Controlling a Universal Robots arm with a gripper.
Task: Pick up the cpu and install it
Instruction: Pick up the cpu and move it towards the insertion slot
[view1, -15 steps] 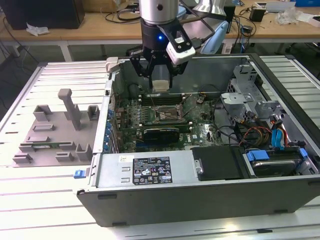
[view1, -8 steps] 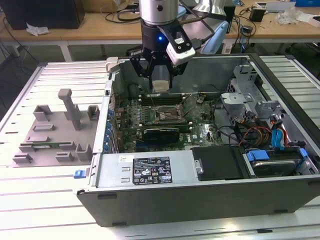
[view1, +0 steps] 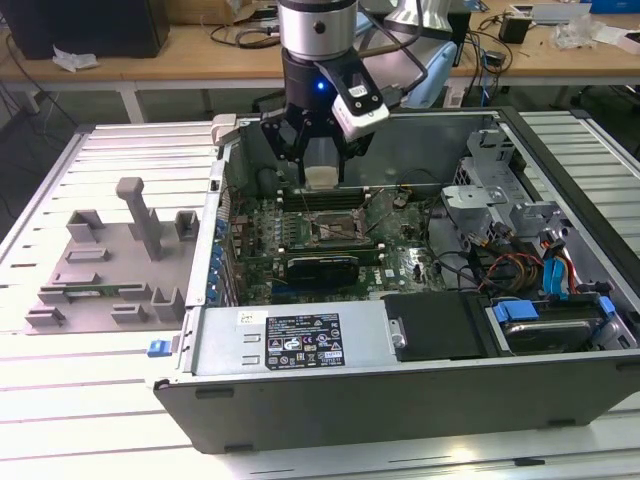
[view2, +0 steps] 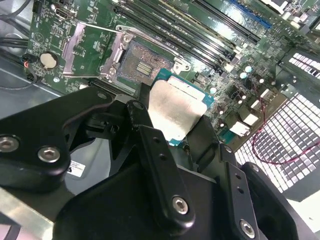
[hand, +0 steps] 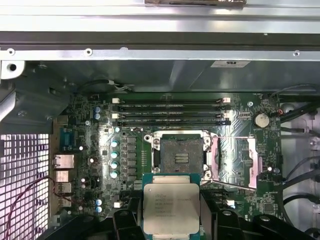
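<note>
One cpu (hand: 171, 202) is hanging in my gripper (view1: 322, 172), my fingers (hand: 125, 221) pressing on its opposite edges, parted just its width; I am holding it above the motherboard's open socket (hand: 180, 157), not touching it.

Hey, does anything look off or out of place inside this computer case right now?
Nothing stands out. The gripper holds the cpu above the motherboard, near the empty socket, whose metal cover is swung open to one side, as an install needs. No loose, bent or damaged parts show.
</note>
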